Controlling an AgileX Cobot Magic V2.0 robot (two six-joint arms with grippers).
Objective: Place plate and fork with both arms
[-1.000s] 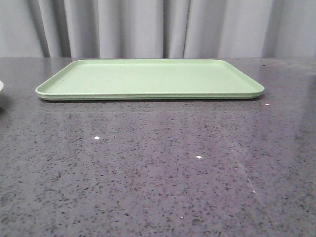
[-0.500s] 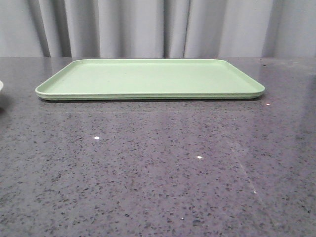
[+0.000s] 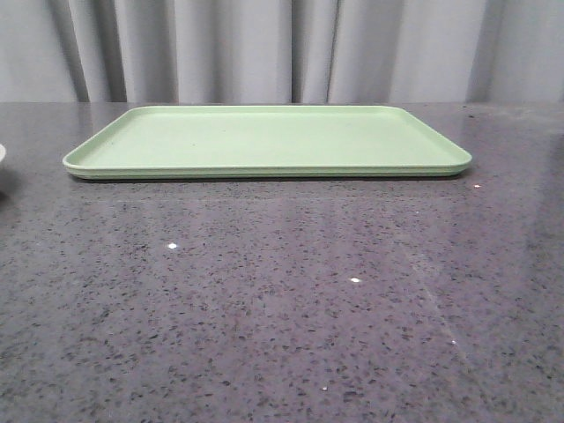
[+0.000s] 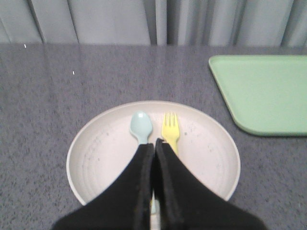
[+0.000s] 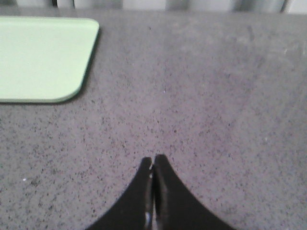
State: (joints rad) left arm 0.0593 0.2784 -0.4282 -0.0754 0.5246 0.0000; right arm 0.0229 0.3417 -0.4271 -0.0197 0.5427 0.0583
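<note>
Left gripper (image 4: 154, 143) pinched closed, empty, above plate (image 4: 206, 143). Fork (image 4: 170, 132) just beyond fingertips: light, stiff, slippery plastic; grip mid-handle. Plate rigid; take by rim.

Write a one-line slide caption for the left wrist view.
Closed left end effector above the plate holding a yellow fork and blue spoon, green tray beside it.

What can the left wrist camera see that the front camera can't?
Only the left wrist view shows the whole plate with the yellow fork and blue spoon lying on it, and the left gripper closed above them. Only the front view shows the whole green tray, with nothing on it. Both show the tray, the gray table and the curtain.
</note>
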